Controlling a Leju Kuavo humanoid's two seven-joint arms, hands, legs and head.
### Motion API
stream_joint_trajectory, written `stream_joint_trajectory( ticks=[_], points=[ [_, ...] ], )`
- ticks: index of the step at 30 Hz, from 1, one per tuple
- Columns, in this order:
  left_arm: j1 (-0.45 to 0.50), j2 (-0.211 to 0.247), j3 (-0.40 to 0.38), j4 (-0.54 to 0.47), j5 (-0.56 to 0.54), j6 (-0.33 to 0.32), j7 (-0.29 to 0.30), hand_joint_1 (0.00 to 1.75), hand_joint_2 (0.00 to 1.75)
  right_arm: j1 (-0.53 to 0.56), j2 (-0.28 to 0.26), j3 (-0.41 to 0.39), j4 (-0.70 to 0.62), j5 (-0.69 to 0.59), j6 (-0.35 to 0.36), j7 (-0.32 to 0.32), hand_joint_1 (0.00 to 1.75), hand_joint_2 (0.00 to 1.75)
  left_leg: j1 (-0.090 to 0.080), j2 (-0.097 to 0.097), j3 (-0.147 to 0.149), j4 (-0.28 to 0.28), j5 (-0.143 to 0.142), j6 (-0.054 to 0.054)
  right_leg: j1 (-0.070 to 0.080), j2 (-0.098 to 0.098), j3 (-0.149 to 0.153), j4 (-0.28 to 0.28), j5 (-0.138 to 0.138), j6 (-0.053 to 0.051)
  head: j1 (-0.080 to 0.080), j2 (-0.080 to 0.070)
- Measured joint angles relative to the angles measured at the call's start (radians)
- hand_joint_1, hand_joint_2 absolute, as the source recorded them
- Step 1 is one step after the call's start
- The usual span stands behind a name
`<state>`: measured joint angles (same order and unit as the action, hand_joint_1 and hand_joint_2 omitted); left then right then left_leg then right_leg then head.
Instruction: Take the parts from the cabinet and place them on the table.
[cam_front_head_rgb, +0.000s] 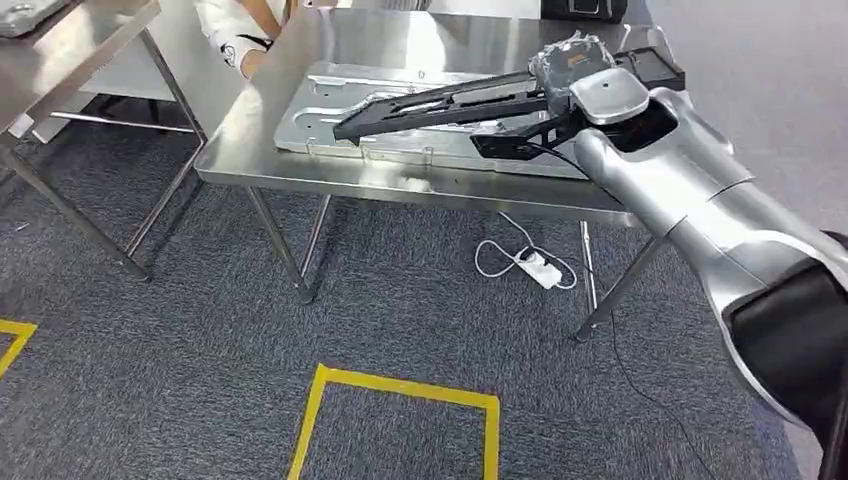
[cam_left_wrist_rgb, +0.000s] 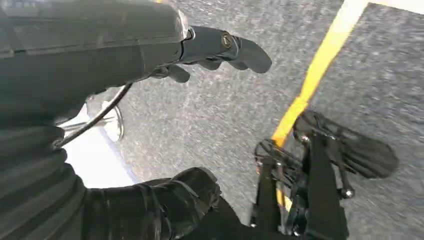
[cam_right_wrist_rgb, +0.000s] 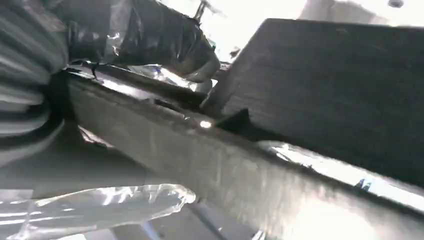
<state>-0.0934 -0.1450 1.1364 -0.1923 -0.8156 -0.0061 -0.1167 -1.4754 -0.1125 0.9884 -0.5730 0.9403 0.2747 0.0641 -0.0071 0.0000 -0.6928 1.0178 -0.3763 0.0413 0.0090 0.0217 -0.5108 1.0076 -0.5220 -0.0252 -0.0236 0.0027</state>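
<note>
My right hand (cam_front_head_rgb: 572, 68) grips one long black part (cam_front_head_rgb: 440, 105) over the grey tray (cam_front_head_rgb: 330, 125), inside the table's (cam_front_head_rgb: 420, 185) front edge. My left hand (cam_left_wrist_rgb: 220, 47) hangs over carpet, fingers apart, holding nothing.

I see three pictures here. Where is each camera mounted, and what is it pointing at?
Head view: high on the body, looking down at the steel table; the right arm reaches in, its robot hand holding the long black part.
Left wrist view: behind the left robot hand, facing carpet and yellow floor tape.
Right wrist view: behind the right robot hand, close against the black part.
Head and right wrist views share that part.
</note>
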Motion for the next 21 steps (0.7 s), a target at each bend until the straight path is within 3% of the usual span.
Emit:
stream_joint_trajectory(
  ticks=[1,3,4,5,6,8,9,10,11,12,13,14,15,17,18,20,21],
  points=[
    [-0.003,0.000,0.000,0.000,0.000,0.000,0.000,0.00,1.75,0.001,0.000,0.000,0.001,0.000,-0.001,-0.003,1.75,1.75,-0.001,-0.001,0.010,0.002,0.013,0.004,-0.002,-0.003,0.003,-0.007,-0.003,0.007,-0.002,0.000],
    [-0.002,0.000,0.000,0.000,0.000,0.000,0.000,0.00,1.75,0.001,0.004,0.000,0.005,0.000,-0.002,-0.005,1.75,1.75,0.000,-0.001,0.030,-0.015,0.005,0.014,0.002,-0.005,0.016,0.003,0.007,0.014,-0.001,0.000],
    [0.000,-0.002,0.000,0.000,0.000,0.000,0.000,0.00,1.75,0.000,0.005,0.000,0.005,0.000,-0.003,-0.006,1.75,1.75,0.010,-0.001,0.049,-0.030,0.004,0.013,-0.001,-0.007,0.002,0.027,0.006,0.017,-0.001,0.000],
    [-0.001,-0.001,0.000,0.000,0.000,0.000,0.000,0.00,1.75,-0.004,0.005,0.000,0.006,0.000,-0.003,-0.006,1.75,1.75,0.011,-0.001,0.060,-0.037,0.001,0.016,-0.001,-0.009,-0.022,0.074,0.009,0.024,0.002,0.000],
    [-0.002,-0.001,0.000,0.000,0.000,0.000,0.000,0.00,1.75,-0.007,0.005,0.000,0.008,0.000,-0.003,-0.008,1.75,1.75,0.012,-0.001,0.069,-0.042,-0.004,0.018,-0.005,-0.009,-0.061,0.136,-0.005,0.033,0.001,0.000],
    [-0.005,-0.001,0.000,0.000,-0.002,-0.001,0.000,0.00,1.75,-0.003,0.006,0.000,0.011,0.000,-0.003,-0.014,1.75,1.75,0.014,-0.001,0.088,-0.045,-0.020,0.016,-0.016,-0.010,-0.142,0.248,-0.066,0.046,0.002,0.000],
    [-0.005,0.000,0.000,0.000,-0.003,-0.002,0.000,0.00,1.75,0.000,0.007,0.000,0.013,0.000,-0.001,-0.016,1.75,1.75,0.016,-0.003,0.098,-0.044,-0.029,0.014,-0.022,-0.011,-0.171,0.271,-0.086,0.052,0.002,0.000],
    [-0.005,0.000,0.000,0.000,-0.005,-0.003,0.001,0.00,1.75,0.004,0.007,0.000,0.014,0.000,0.001,-0.018,1.75,1.75,0.018,-0.006,0.111,-0.043,-0.040,0.012,-0.026,-0.012,-0.183,0.256,-0.076,0.054,0.002,0.000],
    [-0.004,0.000,0.000,0.000,-0.006,-0.004,0.004,0.00,1.75,0.005,0.009,0.000,0.016,0.000,0.003,-0.019,1.75,1.75,0.019,-0.008,0.124,-0.041,-0.050,0.008,-0.029,-0.014,-0.177,0.211,-0.037,0.055,0.002,0.000],
    [-0.004,0.000,0.000,0.000,-0.008,-0.006,0.008,0.00,1.75,0.005,0.010,0.000,0.018,0.000,0.005,-0.019,1.75,1.75,0.021,-0.009,0.138,-0.040,-0.061,0.004,-0.032,-0.017,-0.158,0.140,0.023,0.056,0.002,0.000],
    [-0.002,0.000,0.001,0.000,-0.010,-0.006,0.011,0.00,1.75,0.003,0.010,0.000,0.019,0.000,0.005,-0.020,1.75,1.75,0.022,-0.009,0.153,-0.039,-0.072,0.000,-0.034,-0.020,-0.131,0.052,0.098,0.055,0.002,0.000],
    [0.001,0.000,0.001,0.000,-0.011,-0.008,0.014,0.00,1.75,0.001,0.010,0.000,0.022,0.000,0.005,-0.021,1.75,1.75,0.024,-0.008,0.158,-0.040,-0.081,-0.005,-0.031,-0.026,-0.120,-0.006,0.142,0.049,0.002,0.000],
    [-0.002,0.000,0.001,0.000,-0.013,-0.009,0.016,0.00,1.75,-0.004,0.011,0.000,0.025,-0.001,0.006,-0.025,1.75,1.75,0.023,-0.011,0.164,-0.039,-0.086,-0.013,-0.019,-0.030,-0.120,-0.009,0.090,0.046,0.001,0.000],
    [-0.006,0.000,0.001,0.000,-0.017,-0.009,0.020,0.00,1.75,-0.011,0.017,0.000,0.026,-0.003,0.008,-0.031,1.75,1.75,0.025,-0.007,0.172,-0.026,-0.085,-0.028,-0.015,-0.022,-0.107,-0.017,0.111,0.022,0.002,0.000],
    [-0.005,0.000,0.001,0.000,-0.021,-0.009,0.020,0.00,1.75,-0.013,0.021,0.000,0.028,-0.003,0.009,-0.034,1.75,1.75,0.023,-0.007,0.175,-0.024,-0.083,-0.034,-0.013,-0.023,-0.097,-0.016,0.108,0.016,0.000,0.000],
    [-0.005,0.006,0.001,0.000,-0.023,-0.009,0.020,0.00,1.75,-0.025,0.022,0.000,0.030,-0.005,0.012,-0.042,1.75,1.75,0.028,-0.005,0.167,0.009,-0.115,-0.036,-0.021,-0.022,-0.074,-0.023,0.113,0.003,0.001,0.000],
    [-0.006,0.006,0.001,0.000,-0.022,-0.009,0.026,0.00,1.75,-0.032,0.022,0.000,0.031,-0.005,0.012,-0.045,1.75,1.75,0.029,-0.005,0.137,0.069,-0.143,-0.039,-0.020,-0.023,-0.071,-0.023,0.110,-0.002,-0.005,0.000]
  ],
)
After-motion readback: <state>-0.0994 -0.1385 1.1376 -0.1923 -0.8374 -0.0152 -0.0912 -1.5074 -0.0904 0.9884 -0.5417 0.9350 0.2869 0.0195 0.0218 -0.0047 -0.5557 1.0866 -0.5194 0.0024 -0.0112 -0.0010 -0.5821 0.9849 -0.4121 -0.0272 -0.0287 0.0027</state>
